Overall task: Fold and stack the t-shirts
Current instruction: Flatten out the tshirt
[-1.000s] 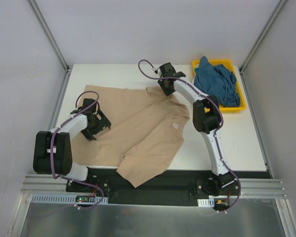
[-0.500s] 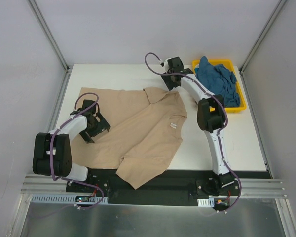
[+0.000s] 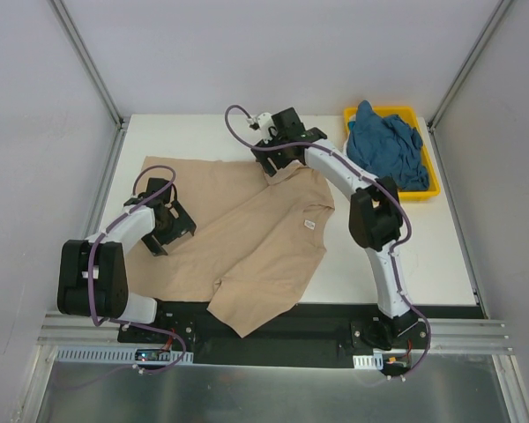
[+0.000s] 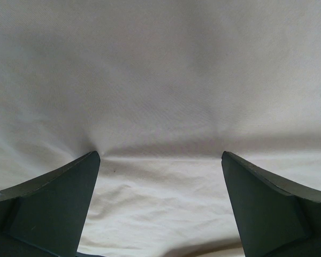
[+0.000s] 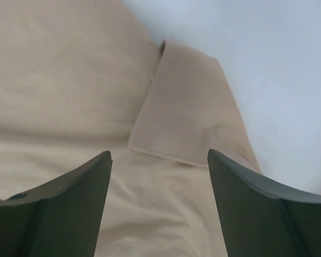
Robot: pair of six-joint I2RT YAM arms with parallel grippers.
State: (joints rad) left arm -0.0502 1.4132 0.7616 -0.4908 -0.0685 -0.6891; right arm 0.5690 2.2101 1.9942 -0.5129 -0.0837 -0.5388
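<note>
The tan-beige t-shirt (image 3: 247, 238) lies spread across the left and middle of the table, its white neck label (image 3: 311, 226) facing up. My left gripper (image 3: 167, 231) is open with its tips pressed on the shirt's left part; the cloth (image 4: 160, 107) fills the left wrist view. My right gripper (image 3: 276, 167) is open just above the shirt's folded-over sleeve (image 5: 187, 112) at its far edge. The teal-blue t-shirt (image 3: 386, 145) lies crumpled in the tray at the back right.
A yellow plastic tray (image 3: 434, 189) holds the blue shirt at the table's far right. White table surface (image 3: 406, 247) shows right of the beige shirt. The shirt's lower corner hangs over the table's near edge (image 3: 247, 319).
My right gripper has swung left from near the tray to over the sleeve at the shirt's far edge. The sleeve now lies folded over. The left gripper has stayed put.
</note>
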